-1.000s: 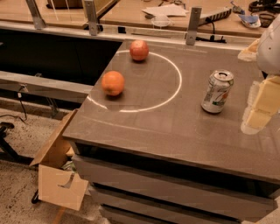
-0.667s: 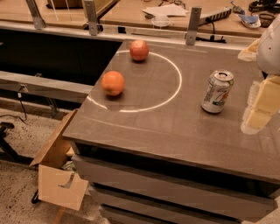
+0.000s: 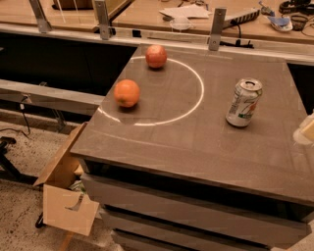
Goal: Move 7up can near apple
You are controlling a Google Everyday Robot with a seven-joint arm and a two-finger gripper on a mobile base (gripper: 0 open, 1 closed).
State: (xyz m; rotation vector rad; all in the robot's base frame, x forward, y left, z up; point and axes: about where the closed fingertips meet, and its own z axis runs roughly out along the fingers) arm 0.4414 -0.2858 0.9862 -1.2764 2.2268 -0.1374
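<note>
The 7up can (image 3: 244, 103), silver-white with green lettering and a red spot, stands upright on the right part of the grey table (image 3: 196, 142). The reddish-pink apple (image 3: 156, 56) sits at the table's back edge, left of centre, on the white circle line. Only a pale part of my gripper (image 3: 305, 131) shows at the right edge of the view, well above the table top and to the right of the can, apart from it. It holds nothing that I can see.
An orange fruit (image 3: 127, 93) lies on the left of the table, nearer than the apple. A white circle (image 3: 196, 100) is marked on the tabletop. An open cardboard box (image 3: 66, 196) stands on the floor at left. A cluttered bench (image 3: 196, 12) runs behind.
My arm has pulled away to the right and mostly left the view. The can, the apple and the orange have not moved.
</note>
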